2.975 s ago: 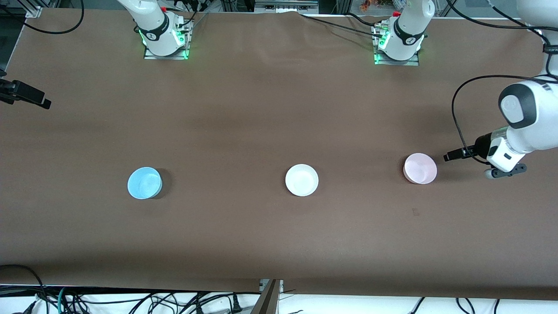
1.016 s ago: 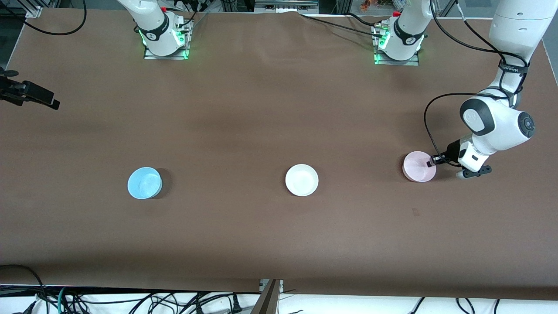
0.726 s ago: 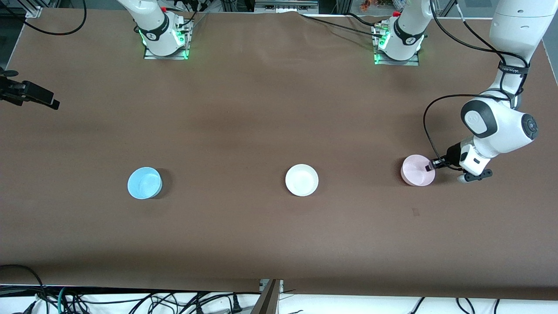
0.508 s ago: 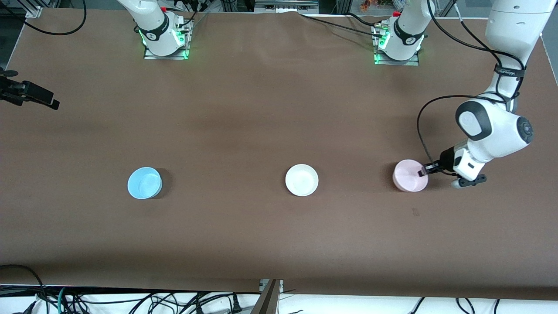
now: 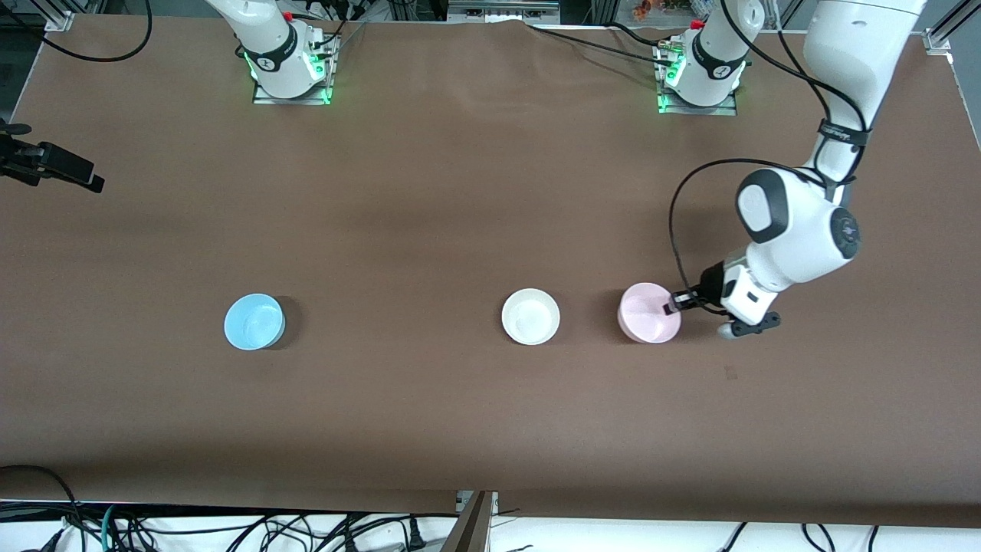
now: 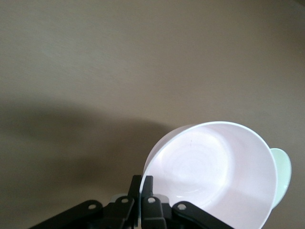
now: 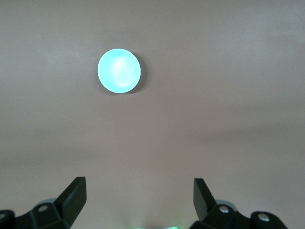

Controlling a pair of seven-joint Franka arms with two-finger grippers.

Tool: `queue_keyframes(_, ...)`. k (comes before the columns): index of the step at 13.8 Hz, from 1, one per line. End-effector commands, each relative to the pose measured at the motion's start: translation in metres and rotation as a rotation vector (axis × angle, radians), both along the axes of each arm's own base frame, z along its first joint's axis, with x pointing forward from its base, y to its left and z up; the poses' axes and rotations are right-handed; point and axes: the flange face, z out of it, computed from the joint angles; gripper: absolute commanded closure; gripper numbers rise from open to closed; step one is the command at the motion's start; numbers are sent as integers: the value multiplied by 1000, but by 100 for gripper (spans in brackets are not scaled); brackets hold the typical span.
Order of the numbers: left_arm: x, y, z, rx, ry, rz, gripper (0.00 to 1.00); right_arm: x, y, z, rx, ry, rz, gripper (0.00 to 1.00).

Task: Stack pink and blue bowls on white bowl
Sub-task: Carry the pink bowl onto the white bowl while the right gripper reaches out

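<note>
My left gripper point(image 5: 673, 307) is shut on the rim of the pale pink bowl point(image 5: 647, 320) and holds it low over the table, beside the white bowl point(image 5: 530, 316) on the side toward the left arm's end. In the left wrist view the fingers point(image 6: 147, 183) pinch the pink bowl's point(image 6: 214, 176) rim, and an edge of the white bowl point(image 6: 282, 171) peeks past it. The sky blue bowl point(image 5: 254, 322) sits toward the right arm's end and shows in the right wrist view point(image 7: 119, 70). My right gripper point(image 7: 140, 183) is open and empty, high at that end of the table point(image 5: 92, 182).
The brown table point(image 5: 429, 192) carries only the three bowls, in one row. The arm bases point(image 5: 291, 73) point(image 5: 697, 80) stand along the table's edge farthest from the front camera. Cables hang below the table's edge nearest that camera.
My left gripper reached the pink bowl, closed on its rim and carried it along the row toward the white bowl. The right gripper has hardly moved.
</note>
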Motion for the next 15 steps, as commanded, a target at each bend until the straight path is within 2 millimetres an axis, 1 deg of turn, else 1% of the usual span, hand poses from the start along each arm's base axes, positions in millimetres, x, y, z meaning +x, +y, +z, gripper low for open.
queue_keyframes(1,12,-58,1,-29,33,40,98,4,-12,0,13,-5,-23,1)
queue_keyframes(3,18,-95,-2,-45,47,53,98,6,-13,2,9,-24,-23,1)
queue_keyframes(4,18,-116,-3,-46,46,35,98,8,-11,4,9,-38,-21,1)
queue_keyframes(5,17,-133,-8,-45,52,25,98,8,-11,4,8,-44,-21,1)
queue_keyframes(6,16,-149,-8,-45,54,20,98,11,-10,3,9,-52,-20,1)
queue_keyframes(8,11,-167,-10,-25,54,-2,98,22,-10,-13,25,-53,-21,1)
queue_keyframes(9,8,-172,-11,-20,55,-11,98,24,-10,-16,26,-50,-21,1)
queue_keyframes(11,1,-184,-15,-13,61,-32,98,40,-12,-43,25,-37,-23,1)
queue_keyframes(12,-1,-189,-18,3,58,-52,98,50,-12,-60,27,-34,-23,1)
queue_keyframes(13,-5,-194,-26,26,62,-67,98,59,-12,-74,43,-39,-30,1)
queue_keyframes(14,-8,-198,-30,46,64,-76,98,70,-11,-93,52,-43,-32,1)
queue_keyframes(15,-8,-198,-31,63,58,-84,98,83,-7,-121,61,-38,-29,1)
